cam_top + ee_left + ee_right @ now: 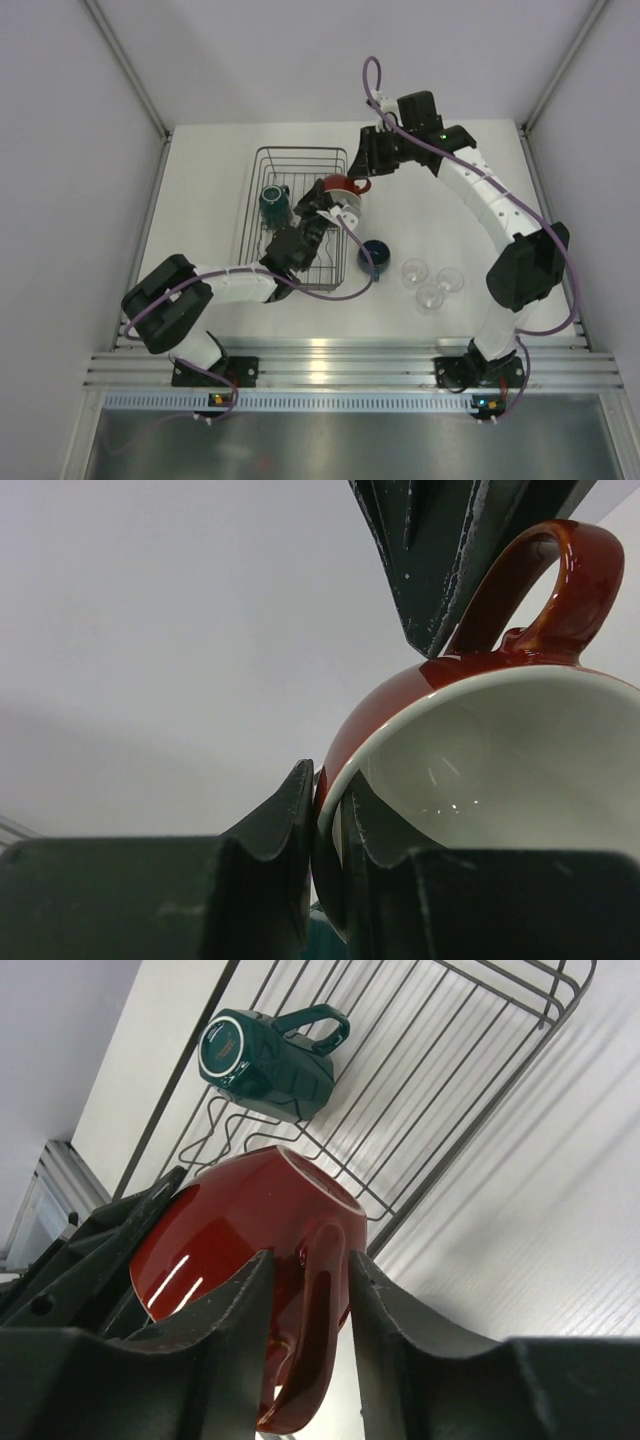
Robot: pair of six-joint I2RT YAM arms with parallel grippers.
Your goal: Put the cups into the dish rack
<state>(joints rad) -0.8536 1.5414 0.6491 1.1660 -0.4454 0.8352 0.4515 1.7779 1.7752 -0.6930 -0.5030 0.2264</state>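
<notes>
The big red cup with its white inside hangs tilted over the right side of the dish rack. My left gripper is shut on its rim, one finger inside and one outside. My right gripper straddles the cup's handle, with narrow gaps on both sides. The teal mug stands on end in the rack, also seen in the right wrist view. The small dark-blue cup and three clear glasses stand on the table right of the rack.
The white table is walled on the left, right and back. An aluminium rail runs along the near edge by the arm bases. Purple cables loop off both arms, one passing close to the dark-blue cup.
</notes>
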